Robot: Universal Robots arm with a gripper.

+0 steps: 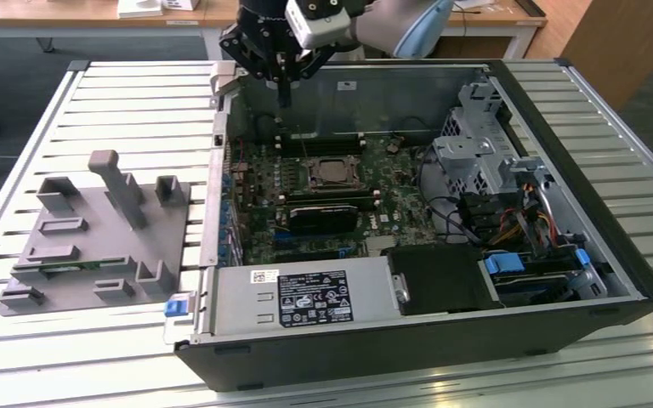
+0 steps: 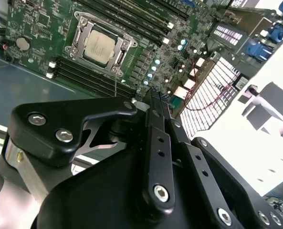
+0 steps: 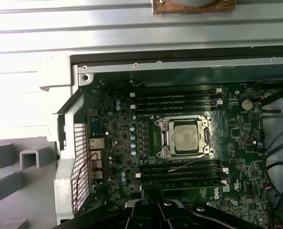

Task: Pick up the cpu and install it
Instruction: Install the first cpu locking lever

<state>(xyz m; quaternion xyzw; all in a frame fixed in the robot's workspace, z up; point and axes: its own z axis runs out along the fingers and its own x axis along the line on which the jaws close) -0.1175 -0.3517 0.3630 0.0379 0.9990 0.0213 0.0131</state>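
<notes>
Open computer case (image 1: 599, 280) on slatted table (image 1: 31, 153); grey fixture (image 1: 88, 246) beside.

Pretty bright daylight all round, looks like it comes from overhead. In the exterior view the slatted metal table (image 1: 99, 102) bounces a lot of light, while the inside of the computer case (image 1: 599, 255) sits in shade. In the second wrist view the area past the case wall is totally blown out white, and the black gripper (image 2: 155, 102) up close is a bit soft. The first wrist view has washed-out glare on the table slats (image 3: 26, 62), motherboard (image 3: 236, 138) fairly sharp.
</notes>
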